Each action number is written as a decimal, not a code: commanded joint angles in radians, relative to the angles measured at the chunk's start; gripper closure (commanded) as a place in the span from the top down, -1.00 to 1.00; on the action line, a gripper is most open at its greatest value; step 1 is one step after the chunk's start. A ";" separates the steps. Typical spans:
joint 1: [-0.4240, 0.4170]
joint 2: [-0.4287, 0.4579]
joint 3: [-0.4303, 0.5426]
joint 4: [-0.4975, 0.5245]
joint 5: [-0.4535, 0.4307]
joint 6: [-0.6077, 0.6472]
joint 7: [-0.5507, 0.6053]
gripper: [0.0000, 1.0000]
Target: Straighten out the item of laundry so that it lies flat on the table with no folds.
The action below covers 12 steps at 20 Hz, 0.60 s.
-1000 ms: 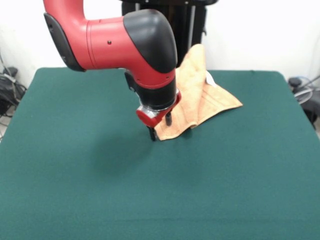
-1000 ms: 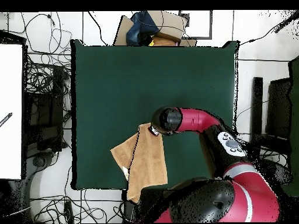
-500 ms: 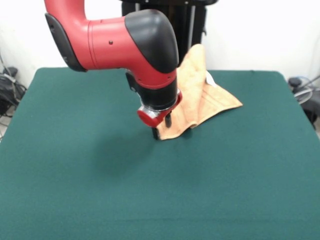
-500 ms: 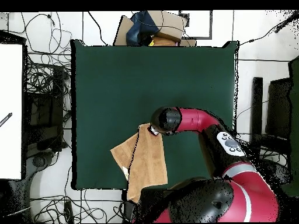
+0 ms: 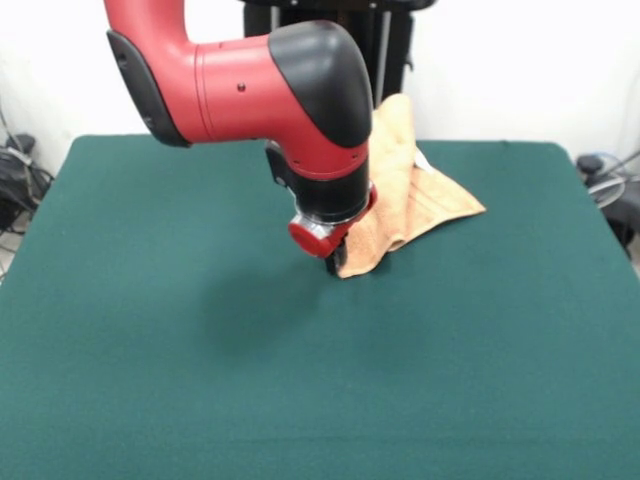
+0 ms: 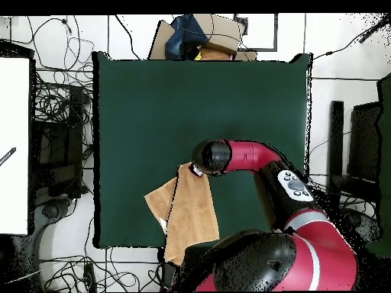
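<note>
While the folded towel (image 5: 410, 200) lies bunched toward one edge of the green desk (image 5: 150, 380), partly draped over it, the claw (image 5: 333, 266) appears clamped on its free corner, presumably to draw the cloth open.

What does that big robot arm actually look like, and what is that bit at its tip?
The arm is thick and rounded, glossy red with black panels and a black cap at the bend. In the overhead view a grey patch with small buttons sits on one link. Its wrist ends in a red ring, and below it the small dark gripper.
</note>
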<state>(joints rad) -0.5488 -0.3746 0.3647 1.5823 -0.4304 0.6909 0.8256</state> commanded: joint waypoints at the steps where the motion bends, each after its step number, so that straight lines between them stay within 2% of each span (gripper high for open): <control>1: 0.029 0.037 0.050 0.002 0.032 -0.055 0.145 -1.00; 12: 0.041 0.011 0.019 -0.002 0.010 -0.053 0.155 -1.00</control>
<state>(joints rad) -0.5484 -0.3744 0.3647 1.5825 -0.4304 0.6909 0.8256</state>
